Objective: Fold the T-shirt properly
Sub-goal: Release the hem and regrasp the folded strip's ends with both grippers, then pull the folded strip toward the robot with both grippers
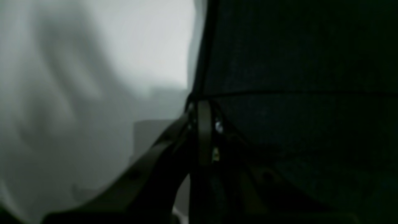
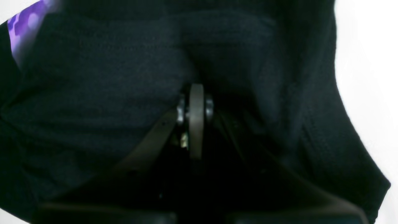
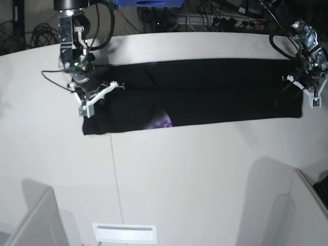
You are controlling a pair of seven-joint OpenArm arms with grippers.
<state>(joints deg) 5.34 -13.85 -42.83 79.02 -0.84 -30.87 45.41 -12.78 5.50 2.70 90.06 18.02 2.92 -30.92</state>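
the t-shirt (image 3: 215, 92) lies as a long black band across the far part of the white tabletop (image 3: 179, 174), stretched between the two arms. one lengthwise fold looks done; a scrap of purple print (image 3: 163, 121) peeks out at the near edge. right gripper (image 2: 196, 93) is clamped on black cloth at the band's end on the base view's left. left gripper (image 1: 203, 105) is closed on the cloth edge at the opposite end. judged stage: roughly midway. the band has yet to be folded crosswise into a compact stack, and the cloth near the right gripper looks bunched, wanting smoothing.
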